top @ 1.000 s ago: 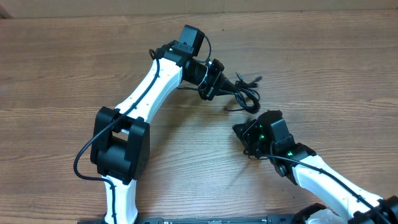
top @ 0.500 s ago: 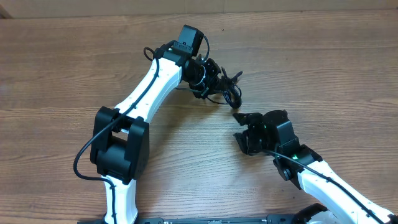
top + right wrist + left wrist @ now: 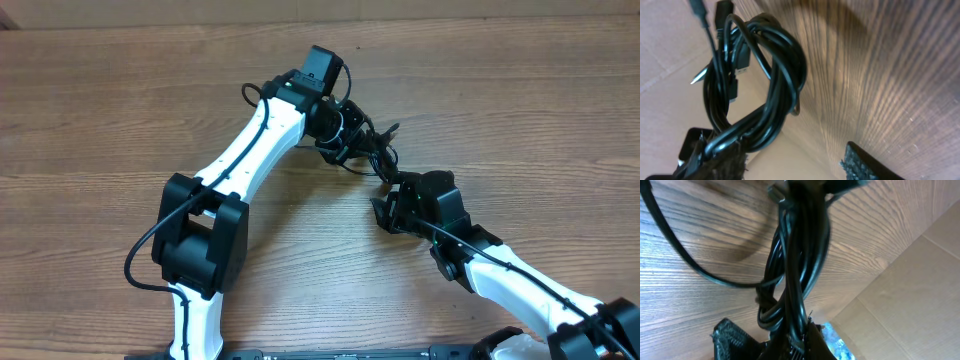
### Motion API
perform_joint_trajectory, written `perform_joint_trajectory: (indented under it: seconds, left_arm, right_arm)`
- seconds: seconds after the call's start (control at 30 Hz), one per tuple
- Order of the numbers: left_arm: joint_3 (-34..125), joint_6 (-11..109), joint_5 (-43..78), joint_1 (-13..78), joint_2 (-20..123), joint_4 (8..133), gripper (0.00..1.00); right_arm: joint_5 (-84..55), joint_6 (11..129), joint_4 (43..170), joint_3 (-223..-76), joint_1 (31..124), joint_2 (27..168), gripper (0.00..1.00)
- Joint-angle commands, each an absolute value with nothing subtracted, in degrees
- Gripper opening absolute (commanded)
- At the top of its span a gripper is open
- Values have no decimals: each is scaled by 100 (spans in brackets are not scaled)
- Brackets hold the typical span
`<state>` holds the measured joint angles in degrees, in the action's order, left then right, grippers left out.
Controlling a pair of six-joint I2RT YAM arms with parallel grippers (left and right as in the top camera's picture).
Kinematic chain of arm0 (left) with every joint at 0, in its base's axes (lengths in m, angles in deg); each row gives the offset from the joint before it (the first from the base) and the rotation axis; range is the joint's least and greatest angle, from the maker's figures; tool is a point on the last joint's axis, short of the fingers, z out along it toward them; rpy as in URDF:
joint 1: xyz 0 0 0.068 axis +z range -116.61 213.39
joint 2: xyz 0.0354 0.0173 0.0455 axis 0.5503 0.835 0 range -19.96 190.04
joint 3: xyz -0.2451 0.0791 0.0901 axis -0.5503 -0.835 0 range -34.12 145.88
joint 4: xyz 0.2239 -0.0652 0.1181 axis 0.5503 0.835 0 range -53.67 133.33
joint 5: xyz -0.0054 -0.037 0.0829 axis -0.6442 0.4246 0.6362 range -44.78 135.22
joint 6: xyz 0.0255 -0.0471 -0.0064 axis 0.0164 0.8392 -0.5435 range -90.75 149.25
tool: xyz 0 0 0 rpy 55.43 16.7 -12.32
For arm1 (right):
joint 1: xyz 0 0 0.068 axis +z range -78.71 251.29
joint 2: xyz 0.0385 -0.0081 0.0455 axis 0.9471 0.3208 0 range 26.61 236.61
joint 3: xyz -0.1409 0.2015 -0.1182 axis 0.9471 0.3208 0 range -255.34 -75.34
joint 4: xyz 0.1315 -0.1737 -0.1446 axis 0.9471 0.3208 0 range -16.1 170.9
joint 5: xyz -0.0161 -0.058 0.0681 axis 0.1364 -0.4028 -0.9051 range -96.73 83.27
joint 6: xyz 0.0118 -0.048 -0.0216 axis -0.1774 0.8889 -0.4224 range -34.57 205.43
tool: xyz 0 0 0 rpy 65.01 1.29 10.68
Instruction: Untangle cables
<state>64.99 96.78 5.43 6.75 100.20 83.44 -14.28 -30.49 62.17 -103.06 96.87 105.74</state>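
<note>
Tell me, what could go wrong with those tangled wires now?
The cables hang looped in one bunch from the shut left gripper; pulling might tighten the tangle. The open right gripper has the bunch beside one finger, so closing may grab several cables, not one.

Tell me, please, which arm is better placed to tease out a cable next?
Right, probably. The left gripper is shut on the cables, anchoring them; the right gripper is open with the cables beside one finger, free to pinch a strand.
</note>
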Motion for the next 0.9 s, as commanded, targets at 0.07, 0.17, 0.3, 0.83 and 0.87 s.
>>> perform_joint_trajectory:
  seconds: [0.07, 0.17, 0.3, 0.83, 0.87]
  left_arm:
    - [6621, 9765, 182, 579, 9854, 8420, 4]
    - [6621, 9768, 167, 579, 9854, 8591, 4]
    - [6621, 9929, 132, 577, 9854, 8897, 4]
    - [6621, 10559, 280, 533, 9854, 8838, 4]
    - [6621, 10561, 278, 573, 9854, 8831, 4]
  right_arm:
    - [-1234, -3781, 6051, -10315, 9694, 10880, 44]
    - [-1033, -3786, 6036, -10315, 9694, 10882, 41]
    - [-831, -3842, 5937, -10315, 9694, 10882, 42]
    - [-766, -2413, 6056, -10315, 9692, 10882, 4]
    - [-768, -1956, 6075, -10315, 9692, 10882, 4]
